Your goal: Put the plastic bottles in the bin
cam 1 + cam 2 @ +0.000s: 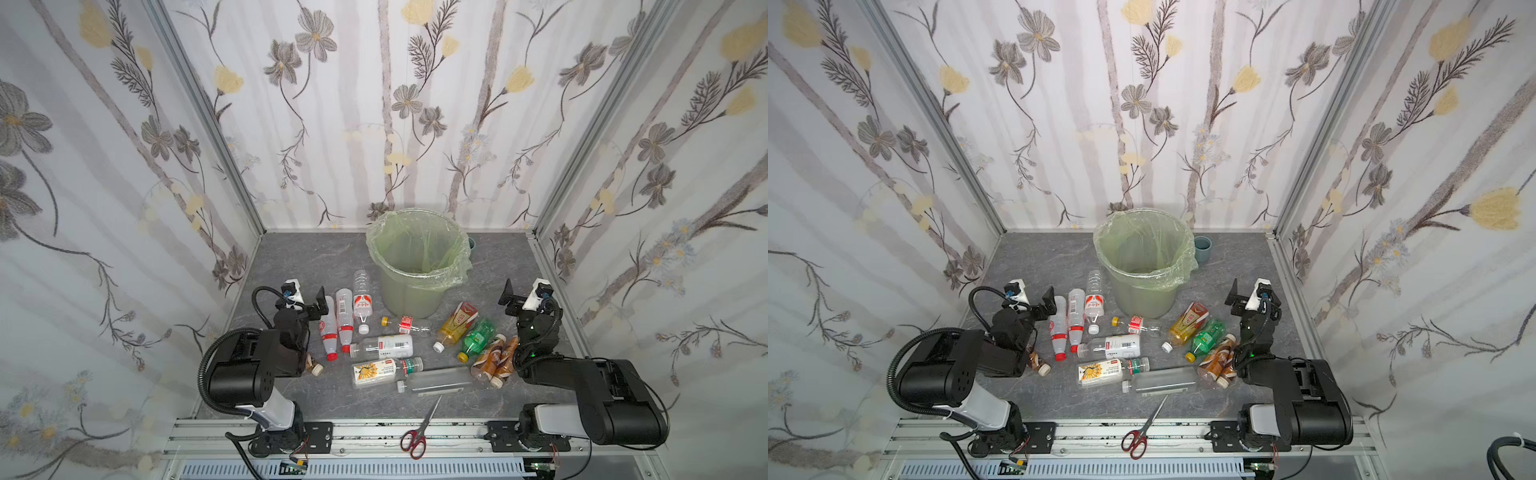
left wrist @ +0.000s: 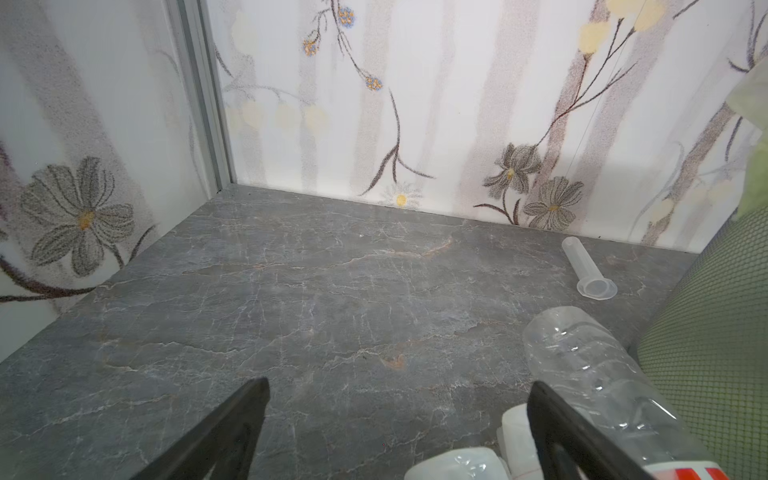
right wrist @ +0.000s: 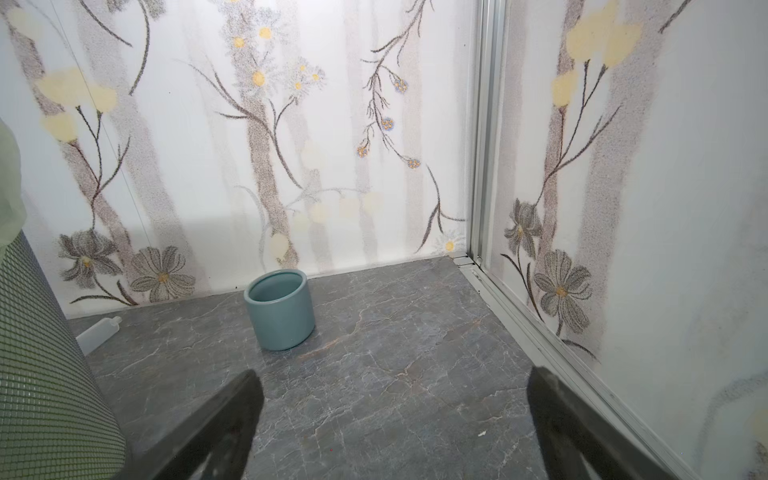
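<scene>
The bin (image 1: pixel 409 295) (image 1: pixel 1142 297), grey-green with a pale green bag, stands at the back middle in both top views. Plastic bottles lie in front of it. Three clear ones with red-white labels (image 1: pixel 344 318) lie on the left, white- and yellow-labelled ones (image 1: pixel 384 346) in the middle. An amber one (image 1: pixel 455 324), a green one (image 1: pixel 478 338) and brown-labelled ones (image 1: pixel 494 361) lie on the right. My left gripper (image 1: pixel 309 303) (image 2: pixel 400 384) is open and empty beside a clear bottle (image 2: pixel 590 365). My right gripper (image 1: pixel 521 297) (image 3: pixel 395 374) is open over bare tabletop.
Red-handled scissors (image 1: pixel 419 428) lie at the front edge. A teal cup (image 3: pixel 280 309) (image 1: pixel 1202 248) stands behind the bin on its right. A small translucent tube (image 2: pixel 582 270) lies by the back wall. Flowered walls close in the back and both sides.
</scene>
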You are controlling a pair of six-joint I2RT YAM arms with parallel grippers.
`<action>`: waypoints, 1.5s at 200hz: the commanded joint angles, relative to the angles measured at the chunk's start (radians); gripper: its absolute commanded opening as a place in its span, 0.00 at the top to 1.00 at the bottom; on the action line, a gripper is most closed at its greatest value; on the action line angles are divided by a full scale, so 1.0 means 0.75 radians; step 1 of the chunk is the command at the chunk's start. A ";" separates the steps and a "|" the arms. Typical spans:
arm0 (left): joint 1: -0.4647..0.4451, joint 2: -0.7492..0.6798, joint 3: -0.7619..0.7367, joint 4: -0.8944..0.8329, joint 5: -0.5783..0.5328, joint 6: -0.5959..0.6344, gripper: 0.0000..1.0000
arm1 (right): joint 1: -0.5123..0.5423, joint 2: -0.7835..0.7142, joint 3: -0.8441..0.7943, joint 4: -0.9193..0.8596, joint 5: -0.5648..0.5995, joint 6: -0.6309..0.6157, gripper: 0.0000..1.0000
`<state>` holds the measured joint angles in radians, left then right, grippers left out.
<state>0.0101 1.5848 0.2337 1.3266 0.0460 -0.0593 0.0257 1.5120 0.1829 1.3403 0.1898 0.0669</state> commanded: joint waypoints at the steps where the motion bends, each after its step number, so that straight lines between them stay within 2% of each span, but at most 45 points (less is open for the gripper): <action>1: 0.002 0.004 0.009 0.023 0.003 0.004 0.00 | 0.001 -0.001 0.000 0.011 -0.001 -0.009 0.00; 237: 0.003 0.002 0.007 0.023 0.008 0.003 0.00 | 0.000 -0.008 -0.002 0.012 -0.018 -0.011 0.00; 262: 0.004 -0.072 -0.018 0.018 0.000 -0.002 0.00 | 0.011 -0.128 0.025 -0.146 0.037 -0.009 0.00; 300: -0.010 -0.305 -0.075 -0.071 -0.126 -0.025 0.00 | 0.032 -0.378 0.189 -0.706 0.187 0.099 0.00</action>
<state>0.0093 1.4494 0.1886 1.3060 0.0273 -0.0628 0.0368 1.3079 0.2607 1.1049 0.2348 0.0795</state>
